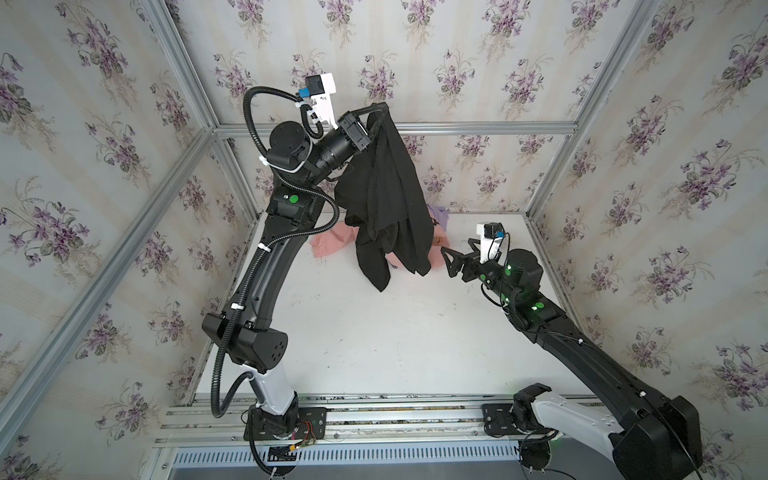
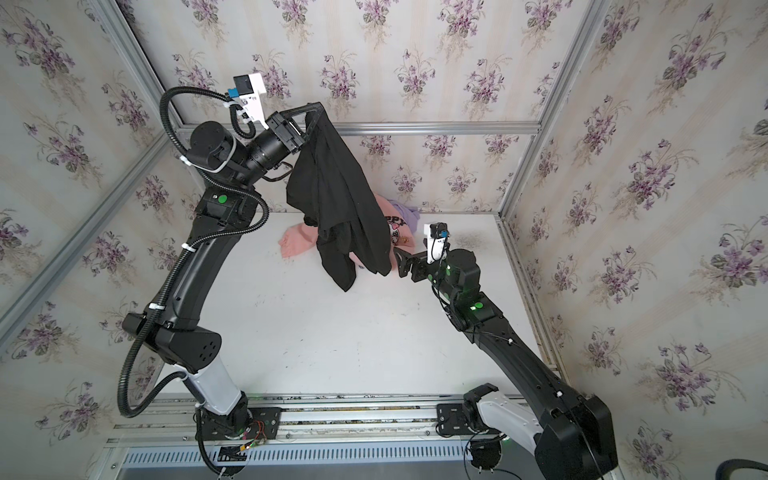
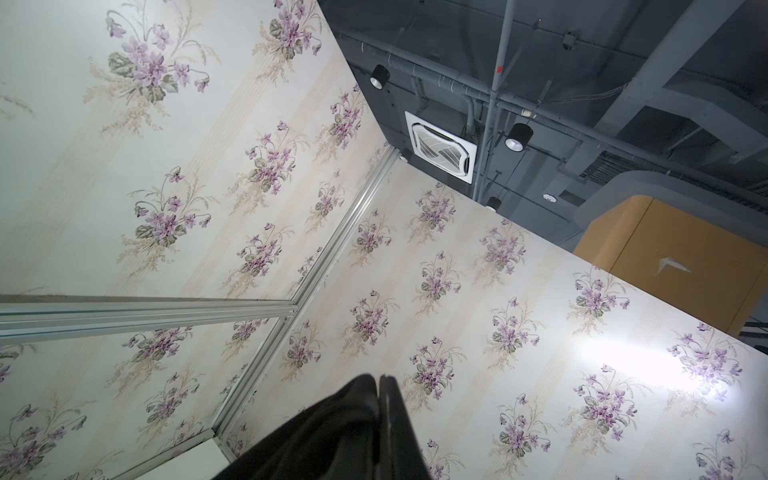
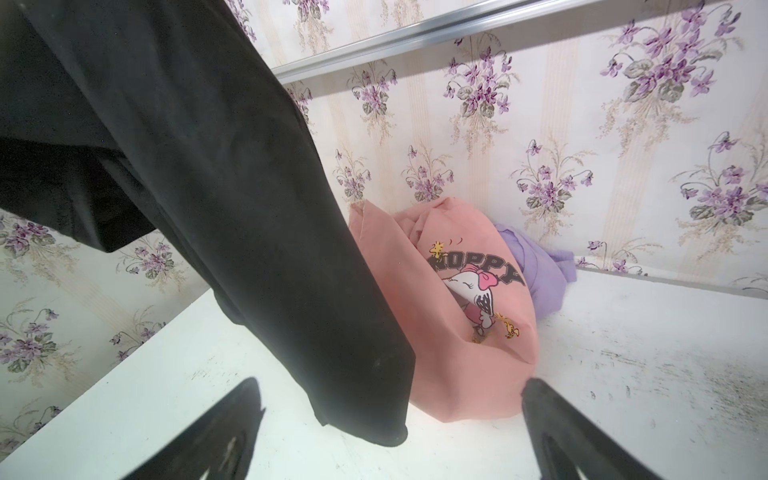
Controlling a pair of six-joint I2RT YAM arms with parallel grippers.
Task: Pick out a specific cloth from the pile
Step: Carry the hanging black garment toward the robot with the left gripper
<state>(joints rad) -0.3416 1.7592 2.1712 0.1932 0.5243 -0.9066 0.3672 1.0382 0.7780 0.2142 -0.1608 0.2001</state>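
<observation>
The left gripper (image 1: pixel 384 111), raised high at twelve o'clock, is clamped on the black cloth (image 1: pixel 382 199), letting it dangle free of the pile (image 2: pixel 397 232). The pink sweatshirt (image 4: pixel 457 353) and lavender cloth (image 4: pixel 540 270) lie on the table (image 1: pixel 374 332). At the black cloth's three o'clock, the right gripper (image 1: pixel 449 262) hovers empty, jaws apart.
</observation>
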